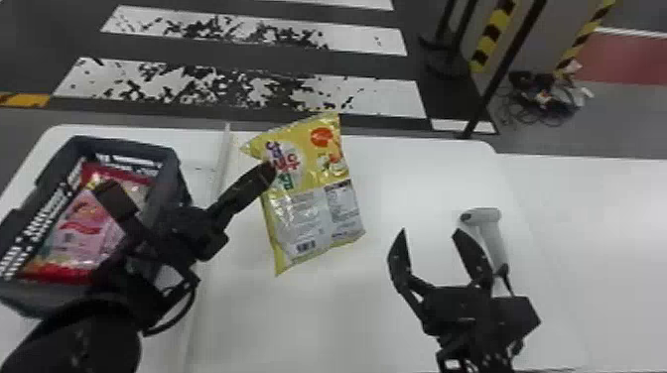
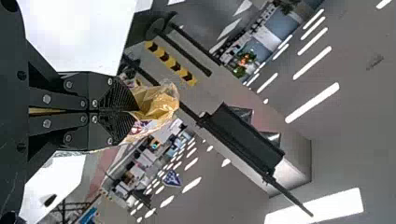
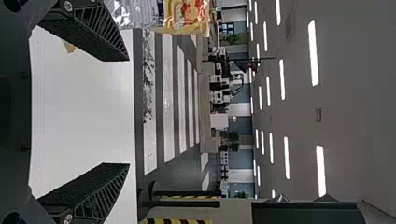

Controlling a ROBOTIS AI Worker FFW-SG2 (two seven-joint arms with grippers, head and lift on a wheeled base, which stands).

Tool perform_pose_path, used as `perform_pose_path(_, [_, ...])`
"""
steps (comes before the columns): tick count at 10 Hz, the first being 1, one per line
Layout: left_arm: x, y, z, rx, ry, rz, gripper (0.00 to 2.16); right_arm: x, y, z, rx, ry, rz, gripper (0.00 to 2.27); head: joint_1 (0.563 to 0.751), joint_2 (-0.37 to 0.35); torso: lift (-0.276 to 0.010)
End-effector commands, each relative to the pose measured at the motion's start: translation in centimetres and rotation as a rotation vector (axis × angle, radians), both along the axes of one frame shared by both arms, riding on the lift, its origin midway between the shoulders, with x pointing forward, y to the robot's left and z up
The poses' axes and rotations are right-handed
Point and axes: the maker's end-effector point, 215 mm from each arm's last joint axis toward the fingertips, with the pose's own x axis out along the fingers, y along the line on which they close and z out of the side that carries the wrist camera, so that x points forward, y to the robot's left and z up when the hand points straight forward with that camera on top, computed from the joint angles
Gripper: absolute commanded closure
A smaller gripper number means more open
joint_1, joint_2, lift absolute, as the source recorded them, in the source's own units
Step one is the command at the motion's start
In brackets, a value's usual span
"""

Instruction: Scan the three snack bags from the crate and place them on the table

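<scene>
My left gripper [image 1: 269, 172] is shut on the upper left part of a yellow snack bag [image 1: 310, 198], which hangs over the middle of the table with its printed back and barcode facing the head camera. In the left wrist view, the left gripper [image 2: 134, 110] pinches the crinkled yellow bag [image 2: 161, 101]. The right gripper [image 1: 431, 234] stands open to the right of the bag. Part of the bag [image 3: 184, 14] also appears beside the open right gripper [image 3: 129, 112]. Red and pink snack bags [image 1: 82, 223] lie in the crate. A white scanner [image 1: 491, 238] is just beyond the right gripper's fingers.
The dark crate [image 1: 171, 173] stands at the left of the white table [image 1: 422, 173], partly behind the left arm. A thin raised seam runs between crate and bag. Past the table's far edge are a black pole and a striped floor.
</scene>
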Motion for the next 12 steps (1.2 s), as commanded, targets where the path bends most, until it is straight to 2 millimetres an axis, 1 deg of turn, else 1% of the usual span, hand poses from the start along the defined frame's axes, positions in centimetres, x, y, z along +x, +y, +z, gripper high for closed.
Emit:
perform_pose_path(1, [0.3,-2.4,-2.0,-0.020,0.047,-0.061,2.14,0.0,0.0,0.2,0.003,-0.008,-0.003,0.08,0.695,-0.146,-0.062])
perform_pose_path(2, [0.3,-4.0,-3.2,-0.019,0.082,-0.111,2.14,-0.2,-0.1,0.3,0.003,-0.011,-0.005,0.08,0.695,-0.165,-0.062])
perform_pose_path(3, [0.3,-5.8,-4.6,0.004,0.107,-0.152,2.09,-0.2,-0.1,0.3,0.004,-0.012,-0.005,0.08,0.695,-0.187,-0.062])
perform_pose_path(4, [0.0,-7.6,-6.2,0.037,0.134,-0.188,1.81,-0.3,-0.1,0.3,0.005,-0.011,-0.006,0.08,0.695,-0.211,-0.062])
perform_pose_path(5, [-0.2,-9.0,-7.8,0.111,0.158,-0.197,0.96,-0.3,0.0,0.3,0.007,-0.011,-0.007,0.08,0.695,-0.222,-0.062])
perform_pose_path(6, [-0.7,-10.2,-9.0,0.191,0.162,-0.219,0.23,-0.4,0.0,0.2,0.007,-0.009,-0.007,0.08,0.695,-0.243,-0.062])
perform_pose_path(7, [-0.7,-10.5,-9.5,0.219,0.167,-0.216,0.00,-0.4,0.1,0.2,0.007,-0.009,-0.005,0.08,0.695,-0.262,-0.062])
perform_pose_path(9, [-0.4,-10.3,-9.6,0.241,0.169,-0.188,0.02,-0.4,0.2,0.2,0.008,-0.008,-0.004,0.08,0.695,-0.281,-0.062])
perform_pose_path(10, [0.0,-9.6,-9.4,0.265,0.162,-0.150,0.02,-0.4,0.2,0.2,0.008,-0.008,-0.004,0.08,0.695,-0.280,-0.062])
perform_pose_path(11, [0.3,-8.9,-9.1,0.287,0.149,-0.125,0.01,-0.4,0.2,0.2,0.008,-0.008,-0.004,0.08,0.695,-0.273,-0.062])
perform_pose_path(12, [0.3,-8.4,-8.1,0.295,0.124,-0.094,0.00,-0.4,0.2,0.2,0.008,-0.008,-0.004,0.08,0.695,-0.265,-0.062])
